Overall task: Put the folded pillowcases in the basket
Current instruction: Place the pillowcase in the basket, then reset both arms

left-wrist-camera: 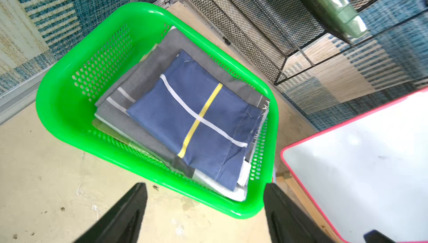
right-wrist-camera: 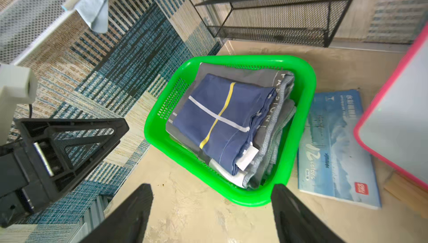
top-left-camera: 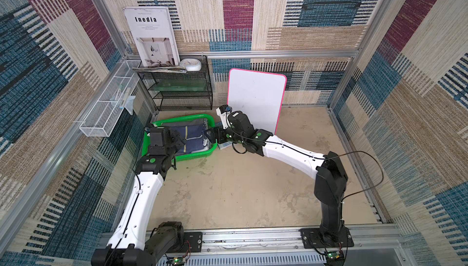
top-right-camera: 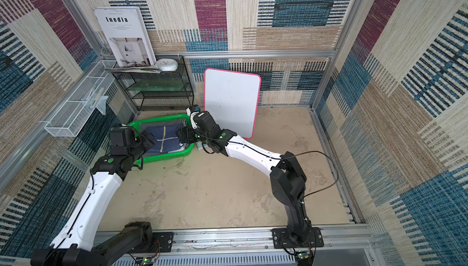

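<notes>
While the folded pillowcase (left-wrist-camera: 196, 123) lies in the basket (left-wrist-camera: 62, 96), long axis left to right, my left gripper (left-wrist-camera: 205, 185) and right gripper (right-wrist-camera: 210, 185) hover released, empty, near either end.

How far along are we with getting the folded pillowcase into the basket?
Done: the navy folded pillowcase with yellow and white stripes lies on grey folded cloths inside the bright green perforated plastic basket. In hand: nothing; the left gripper and right gripper are open and empty. Left: probably only drawing both arms clear.
</notes>
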You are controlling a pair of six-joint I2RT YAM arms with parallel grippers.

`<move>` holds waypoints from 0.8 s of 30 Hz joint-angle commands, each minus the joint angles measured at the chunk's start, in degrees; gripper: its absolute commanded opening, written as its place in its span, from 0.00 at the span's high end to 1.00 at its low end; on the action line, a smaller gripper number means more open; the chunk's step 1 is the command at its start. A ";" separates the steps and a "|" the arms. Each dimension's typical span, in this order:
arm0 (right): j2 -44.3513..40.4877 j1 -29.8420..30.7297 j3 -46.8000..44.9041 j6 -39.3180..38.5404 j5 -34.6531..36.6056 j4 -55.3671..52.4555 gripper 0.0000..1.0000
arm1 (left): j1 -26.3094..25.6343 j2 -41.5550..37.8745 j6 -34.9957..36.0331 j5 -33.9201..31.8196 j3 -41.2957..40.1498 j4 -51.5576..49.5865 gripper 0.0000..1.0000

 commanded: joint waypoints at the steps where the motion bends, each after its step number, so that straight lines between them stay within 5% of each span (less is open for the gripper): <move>1: -6.87 0.13 -6.74 0.18 5.36 5.01 0.05 | -2.31 -3.46 -1.07 -2.48 0.29 -0.08 0.12; 5: -17.07 0.11 -15.09 0.24 9.06 5.40 0.00 | -7.34 -8.29 0.00 -6.04 0.41 -2.29 0.02; 9: -29.33 0.10 -24.96 0.18 16.18 5.49 0.00 | -13.48 -19.37 -0.67 -19.69 -6.49 -2.80 0.00; 19: -52.43 -0.03 -46.37 -0.59 37.68 3.26 0.00 | -13.54 -29.64 -3.65 -30.28 -23.74 0.30 0.00; 24: -63.12 -0.09 -59.29 -4.12 46.18 8.15 0.00 | -13.55 -28.64 3.05 -35.37 -31.95 11.19 0.00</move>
